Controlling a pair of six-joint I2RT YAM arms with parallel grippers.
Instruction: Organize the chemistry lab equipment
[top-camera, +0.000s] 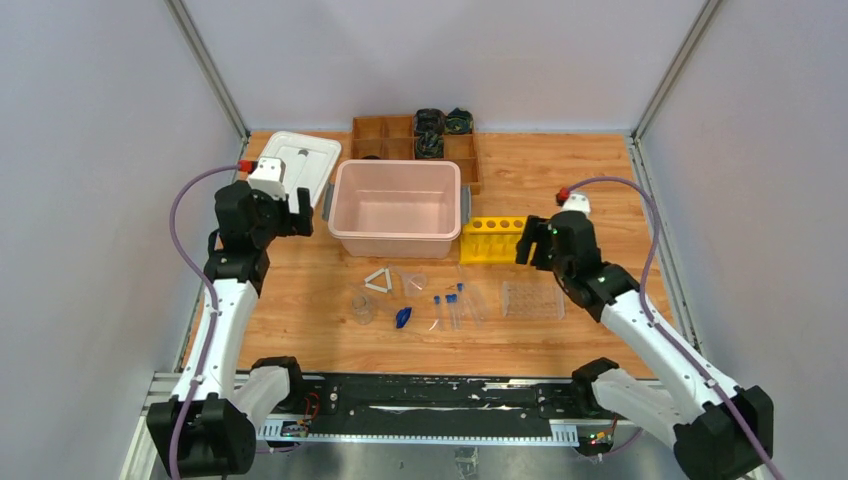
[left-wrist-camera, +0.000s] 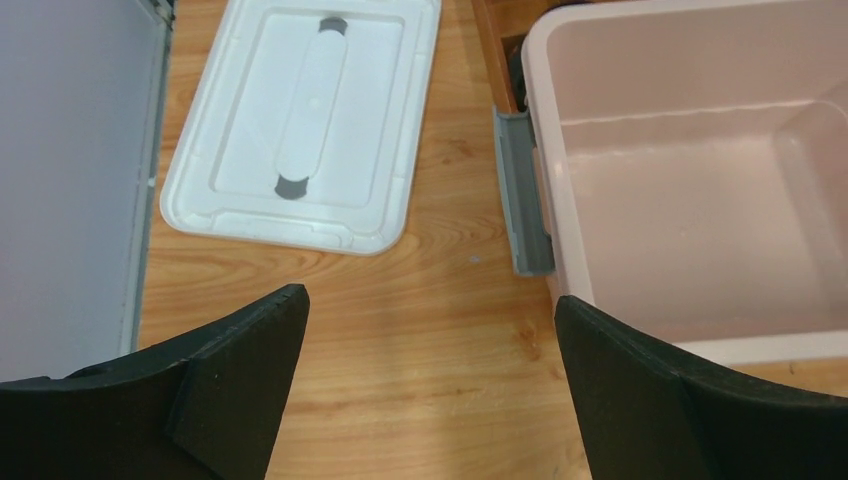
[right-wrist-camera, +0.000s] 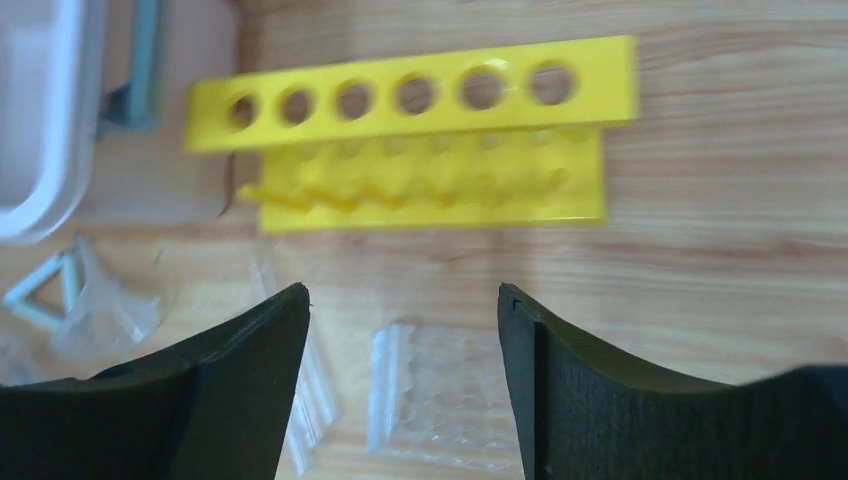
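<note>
Several blue-capped tubes (top-camera: 452, 305) lie near the white triangle (top-camera: 379, 281).

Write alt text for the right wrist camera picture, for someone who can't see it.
An empty yellow six-hole test tube rack sits on a wooden table, framed by the two black fingers of the right gripper, apart and holding nothing. A clear ridged tray lies nearer the fingers, a white triangle at the left edge.

Pink tub (top-camera: 397, 240) sits mid-table (top-camera: 600, 170), uncovered, with a grey latch (top-camera: 327, 203) on its end. White lid (top-camera: 297, 160) lies flat at its 10 o'clock. Wooden divider tray (top-camera: 372, 128) at 12, with black coiled bits (top-camera: 430, 122) in its right compartments.
</note>
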